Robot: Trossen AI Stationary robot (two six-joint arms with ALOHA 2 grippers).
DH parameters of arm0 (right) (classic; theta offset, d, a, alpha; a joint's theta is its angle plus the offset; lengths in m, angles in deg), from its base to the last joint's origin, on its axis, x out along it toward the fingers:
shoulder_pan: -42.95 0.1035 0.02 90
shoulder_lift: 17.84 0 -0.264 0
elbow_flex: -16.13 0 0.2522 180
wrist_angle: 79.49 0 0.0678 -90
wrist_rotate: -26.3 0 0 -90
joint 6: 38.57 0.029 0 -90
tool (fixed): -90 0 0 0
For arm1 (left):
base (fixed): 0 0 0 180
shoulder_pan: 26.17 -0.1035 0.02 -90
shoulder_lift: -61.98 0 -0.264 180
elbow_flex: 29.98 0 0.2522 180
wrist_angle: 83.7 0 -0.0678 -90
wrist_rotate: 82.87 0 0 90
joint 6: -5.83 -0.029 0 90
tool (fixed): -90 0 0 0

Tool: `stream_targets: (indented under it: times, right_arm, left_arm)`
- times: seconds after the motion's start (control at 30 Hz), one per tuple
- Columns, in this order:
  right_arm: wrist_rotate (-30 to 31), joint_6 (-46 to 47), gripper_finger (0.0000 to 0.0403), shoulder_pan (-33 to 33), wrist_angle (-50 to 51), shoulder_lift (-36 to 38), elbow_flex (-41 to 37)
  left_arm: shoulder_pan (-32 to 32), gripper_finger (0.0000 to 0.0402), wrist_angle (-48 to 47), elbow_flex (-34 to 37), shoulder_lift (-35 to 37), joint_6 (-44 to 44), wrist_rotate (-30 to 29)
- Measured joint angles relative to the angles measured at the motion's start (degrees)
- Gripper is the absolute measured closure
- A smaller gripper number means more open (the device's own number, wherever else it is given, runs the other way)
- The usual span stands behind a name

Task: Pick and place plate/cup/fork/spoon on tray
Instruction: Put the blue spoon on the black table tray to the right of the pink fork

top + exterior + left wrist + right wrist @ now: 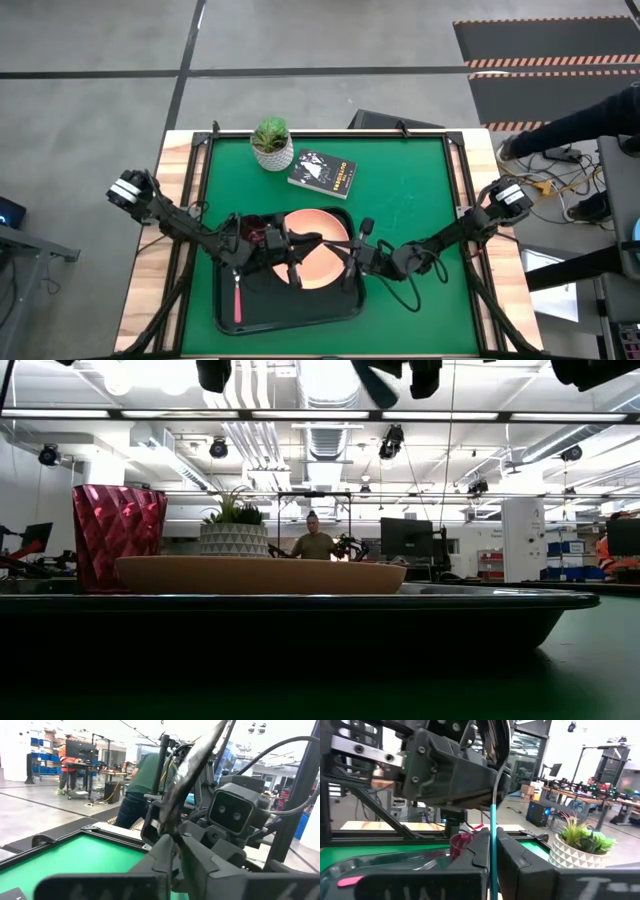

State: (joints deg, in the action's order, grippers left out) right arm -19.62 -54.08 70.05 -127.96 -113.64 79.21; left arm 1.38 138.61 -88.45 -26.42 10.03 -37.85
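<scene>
Right gripper [492, 857] clamped on spoon [493, 827] (held upright) above tray [300, 312], apparently for placement; left gripper's [285, 252] state undeterminable.

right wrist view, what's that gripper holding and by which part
The right gripper is shut on the spoon, pinching its teal handle; the bowl end is out of sight.

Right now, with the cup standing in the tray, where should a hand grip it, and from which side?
Probably take the cup by its rim from above, one finger inside, one outside: it stands upright, and the plate crowds its side. The left hand and right hand are both shut on the spoon.
</scene>
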Motion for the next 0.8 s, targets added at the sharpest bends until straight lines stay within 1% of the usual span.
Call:
stream_targets:
  times: [0.2,0.43,0.8]
  right_arm:
    - [0.08,0.95,0.0394,-0.09,0.35,0.02,0.0]
    - [0.06,0.96,0.0394,-0.07,0.82,0.02,0.0]
    - [0.05,0.51,0.0394,-0.03,0.82,0.02,0.0]
  left_arm:
    - [-0.28,0.04,-0.02,0.0,-0.02,0.0,1.23]
    - [-0.28,0.0401,-0.09,0.0,-0.07,0.08,1.45]
    - [-0.5,0.0401,-0.09,-0.04,-0.07,2.97,1.45]
